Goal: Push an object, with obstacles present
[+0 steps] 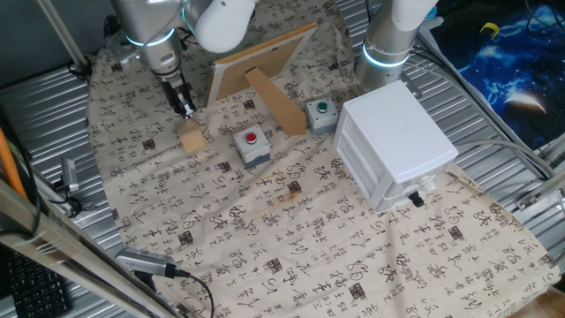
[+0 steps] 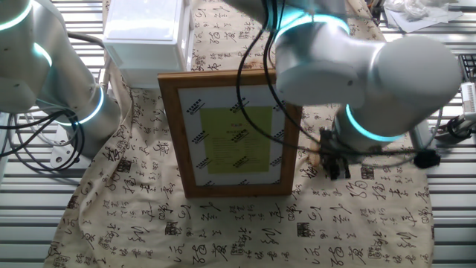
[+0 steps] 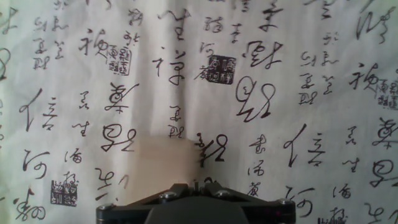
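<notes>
The object, a small tan wooden block (image 1: 192,139), lies on the patterned cloth left of the red button box. My gripper (image 1: 185,109) hangs just behind and above it, fingers pressed together and holding nothing. In the hand view the block (image 3: 165,160) is a blurred tan patch just ahead of the shut fingertips (image 3: 198,185). From the other fixed view the gripper (image 2: 335,161) sits right of the frame, and I can make out the block there, partly hidden just left of the fingers.
The obstacles: a grey box with a red button (image 1: 252,145) right of the block, a grey box with a green button (image 1: 321,112), a tan wooden frame (image 1: 265,55) with its strut (image 1: 277,102), and a large white drawer cabinet (image 1: 397,146). A second arm's base (image 1: 386,49) stands behind it.
</notes>
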You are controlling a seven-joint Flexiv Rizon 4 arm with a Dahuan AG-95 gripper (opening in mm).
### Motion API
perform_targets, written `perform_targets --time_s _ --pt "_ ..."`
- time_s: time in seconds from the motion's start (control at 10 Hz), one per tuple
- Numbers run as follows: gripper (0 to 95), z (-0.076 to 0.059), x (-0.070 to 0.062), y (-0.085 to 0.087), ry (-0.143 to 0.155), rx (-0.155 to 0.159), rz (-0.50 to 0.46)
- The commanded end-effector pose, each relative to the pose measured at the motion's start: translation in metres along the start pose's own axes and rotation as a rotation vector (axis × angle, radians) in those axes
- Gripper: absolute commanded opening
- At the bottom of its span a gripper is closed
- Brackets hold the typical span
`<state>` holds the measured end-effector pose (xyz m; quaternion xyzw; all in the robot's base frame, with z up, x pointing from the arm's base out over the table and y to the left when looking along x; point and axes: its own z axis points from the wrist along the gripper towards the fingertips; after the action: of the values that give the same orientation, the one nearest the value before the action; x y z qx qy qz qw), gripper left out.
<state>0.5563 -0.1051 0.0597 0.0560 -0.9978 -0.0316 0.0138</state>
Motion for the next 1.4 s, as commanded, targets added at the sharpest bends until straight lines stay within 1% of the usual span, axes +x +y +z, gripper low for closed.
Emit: perform_targets --time_s 0.1,0.9,1.2,1.4 --pt "0.0 0.010 -0.007 0.008 -0.006 -0.008 0.009" --pt "0.0 0.017 -0.013 0.025 -0.023 -0.014 0.037" --pt "0.0 0.021 -0.016 0.039 -0.030 -0.012 0.057" --pt "0.0 0.022 -0.018 0.047 -0.029 -0.009 0.068"
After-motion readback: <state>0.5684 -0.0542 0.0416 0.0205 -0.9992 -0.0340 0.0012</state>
